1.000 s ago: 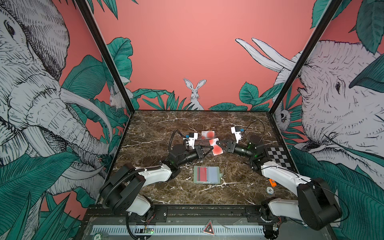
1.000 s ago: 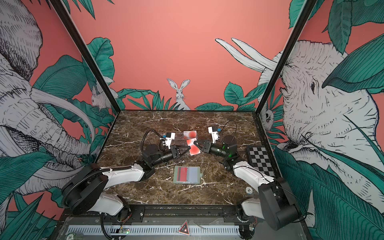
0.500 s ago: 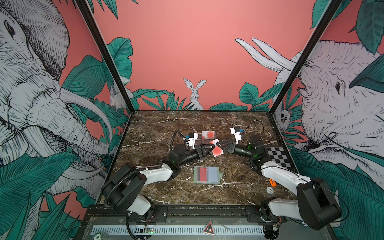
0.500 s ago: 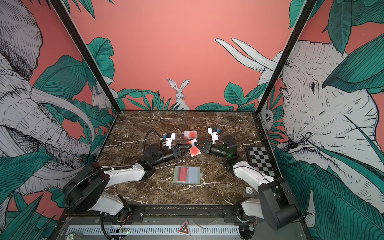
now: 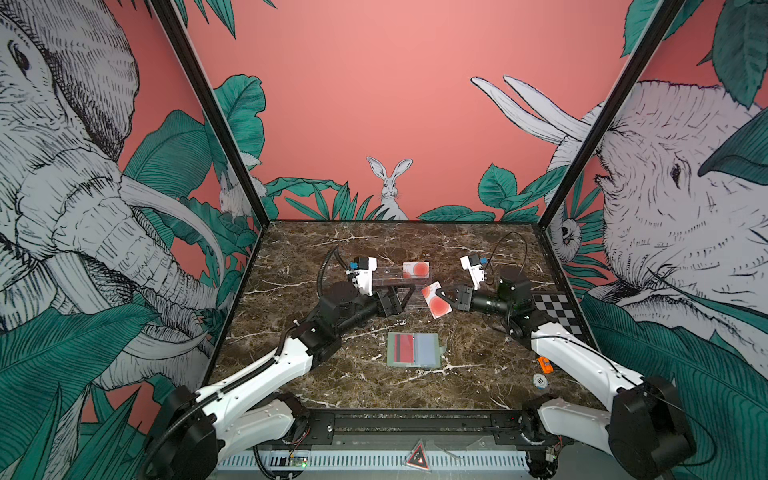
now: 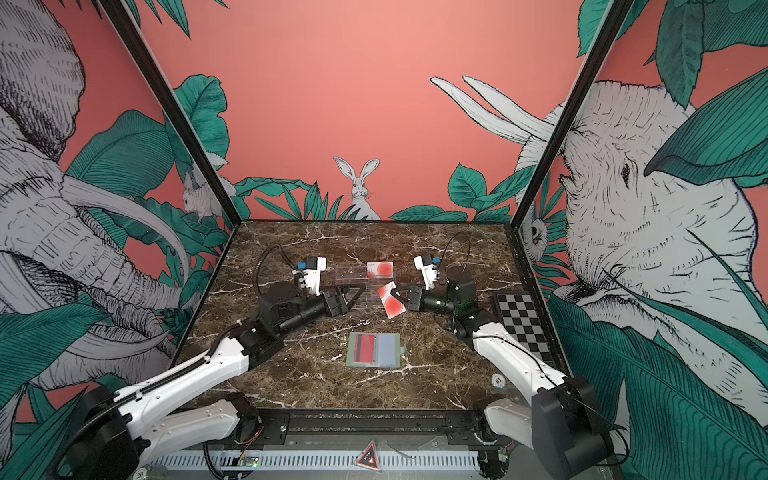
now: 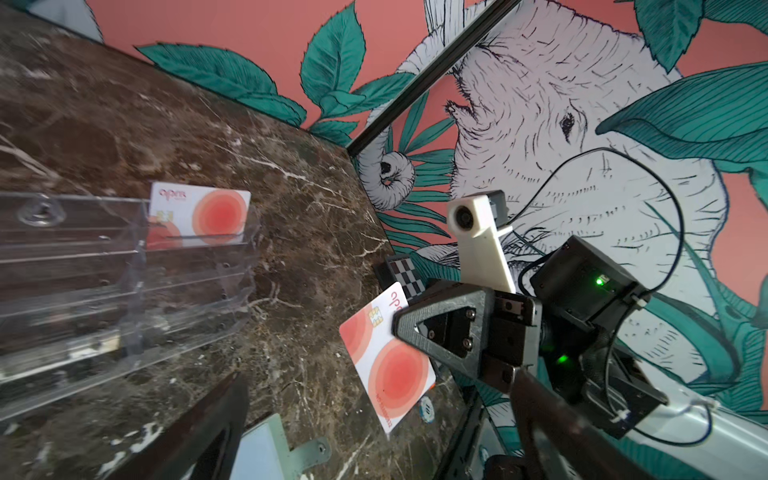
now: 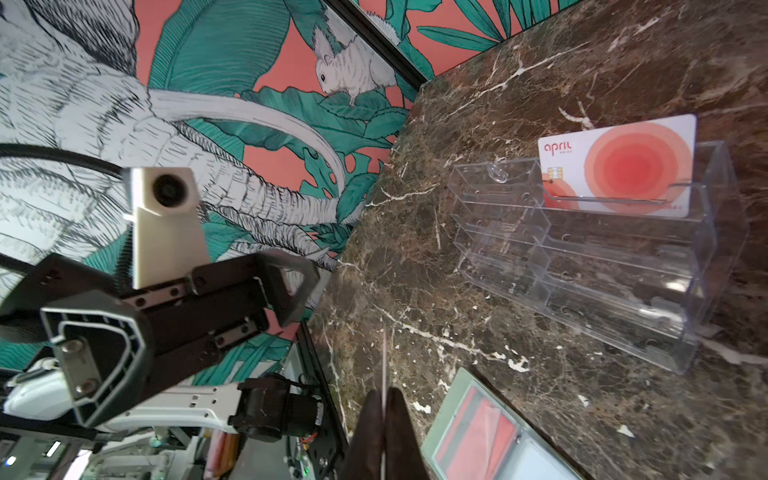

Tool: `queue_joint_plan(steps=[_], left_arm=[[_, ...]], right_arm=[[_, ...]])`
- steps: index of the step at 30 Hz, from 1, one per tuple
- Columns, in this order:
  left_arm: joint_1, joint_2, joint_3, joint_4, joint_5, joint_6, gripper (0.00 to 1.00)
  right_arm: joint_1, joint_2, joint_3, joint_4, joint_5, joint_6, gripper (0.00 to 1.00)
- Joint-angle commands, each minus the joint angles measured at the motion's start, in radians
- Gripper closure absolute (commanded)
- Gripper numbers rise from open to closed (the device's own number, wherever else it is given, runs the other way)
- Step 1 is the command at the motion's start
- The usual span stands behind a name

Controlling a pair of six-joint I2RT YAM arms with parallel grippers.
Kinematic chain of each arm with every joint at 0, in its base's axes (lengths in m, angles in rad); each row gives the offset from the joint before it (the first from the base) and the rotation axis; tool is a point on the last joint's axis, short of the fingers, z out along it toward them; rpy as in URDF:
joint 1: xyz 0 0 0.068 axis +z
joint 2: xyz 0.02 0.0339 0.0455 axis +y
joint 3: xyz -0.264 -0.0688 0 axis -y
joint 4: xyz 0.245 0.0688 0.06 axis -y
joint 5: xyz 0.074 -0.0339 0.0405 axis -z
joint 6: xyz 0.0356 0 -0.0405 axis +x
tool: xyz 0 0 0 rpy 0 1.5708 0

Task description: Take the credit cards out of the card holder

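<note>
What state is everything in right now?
left tool: open, empty.
right tool: shut on the held card.
held card: in the air, tilted, pinched by one edge.
card holder: lying open and flat.
red card: sleeved inside the card holder.
stand card: upright in the acrylic stand's top tier.
acrylic stand: lower tiers look empty.

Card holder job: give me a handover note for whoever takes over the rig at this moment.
Left claw: open, empty, by the clear stand.
Right claw: shut on a white card, held in the air.
Card holder: lies open on the table, one red card in a sleeve.
Done: a second card stands in the stand's back tier.
Left: set the held card down, then pull out the red one.
</note>
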Motion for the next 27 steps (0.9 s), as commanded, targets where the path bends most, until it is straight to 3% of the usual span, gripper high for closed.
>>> queue_joint_plan(steps=[1, 14, 27], left_arm=[[0.006, -0.091, 0.009, -0.185, -0.155, 0.137, 0.01], [0.006, -0.369, 0.012, -0.453, -0.302, 0.314, 0.01], [0.006, -0.56, 0.016, -0.646, -0.335, 0.382, 0.01]], right_arm=[[-0.001, -0.023, 0.035, -0.107, 0.016, -0.116, 1.0], [-0.001, -0.026, 0.063, -0.231, 0.108, -0.379, 1.0], [0.001, 0.032, 0.158, -0.407, 0.094, -0.736, 1.0]])
